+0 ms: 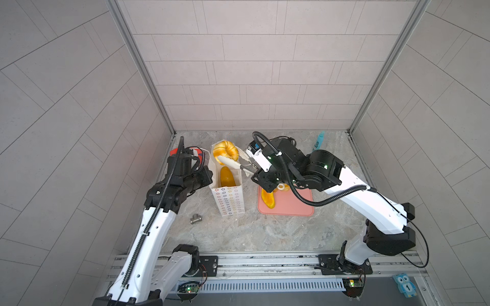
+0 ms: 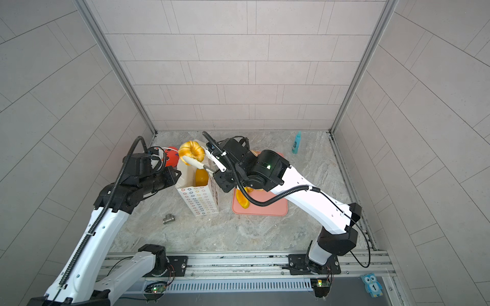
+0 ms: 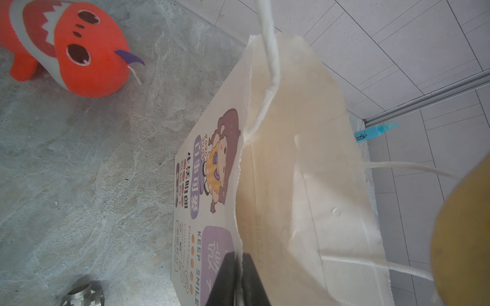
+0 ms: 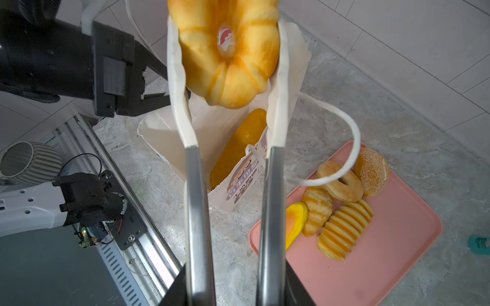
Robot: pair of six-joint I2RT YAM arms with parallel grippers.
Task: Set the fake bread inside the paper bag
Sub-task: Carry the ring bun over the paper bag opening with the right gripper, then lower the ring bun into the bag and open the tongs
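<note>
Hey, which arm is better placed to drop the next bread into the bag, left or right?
Right. The right gripper holds tongs clamped on a ridged ring donut just above the open paper bag. The left gripper is pinched on the bag's rim, so it seems busy steadying it.

Showed a grey, marbled stone tabletop [image 1: 238, 233] across the lower middle of both top views. Carried a white paper bag [image 1: 230, 201] standing upright left of centre, its mouth open upward. Carried a flat pink tray [image 1: 297, 205] just right of the bag, a narrow strip of bare stone between the two. Held a small metal pipe fitting [image 1: 196, 218] lower left of the bag, near it but apart. Bore a red plush fish [image 3: 79, 53] in the upper left of the left wrist view, well apart from the bag's printed face. Had a teal bottle [image 1: 319, 141] near the back edge, upper right of the tray, well apart from everything else.
</note>
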